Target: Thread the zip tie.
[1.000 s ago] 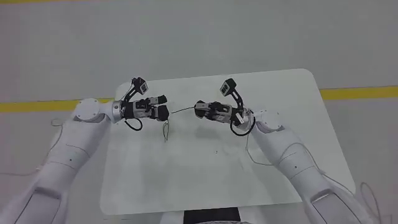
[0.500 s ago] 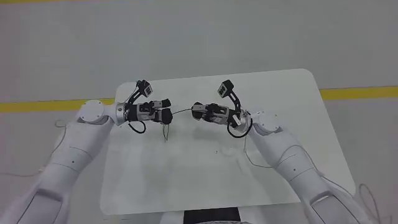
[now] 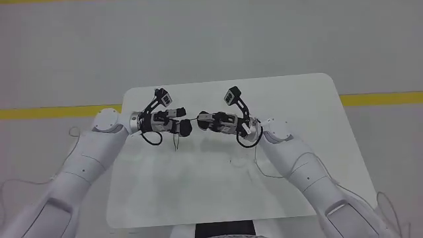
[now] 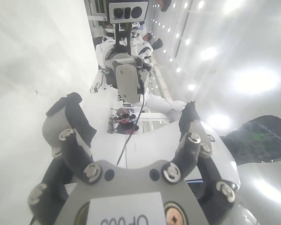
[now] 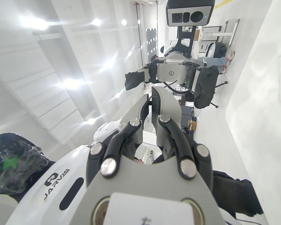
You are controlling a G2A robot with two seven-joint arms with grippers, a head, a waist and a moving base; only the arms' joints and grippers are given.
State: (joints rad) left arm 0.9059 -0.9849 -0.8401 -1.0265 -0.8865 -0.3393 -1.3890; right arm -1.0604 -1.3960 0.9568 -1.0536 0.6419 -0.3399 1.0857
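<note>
Zip tie held level between two facing grippers above the worktop (image 3: 297, 158).

The left gripper (image 3: 186, 127) has its jaws spread wide and grips nothing. The zip tie (image 3: 192, 117) runs with its long axis across from gripper to gripper, and its free end points at the left gripper and reaches in between those jaws. The right gripper (image 3: 202, 119) has its jaws clenched on the tie's other end.
</note>
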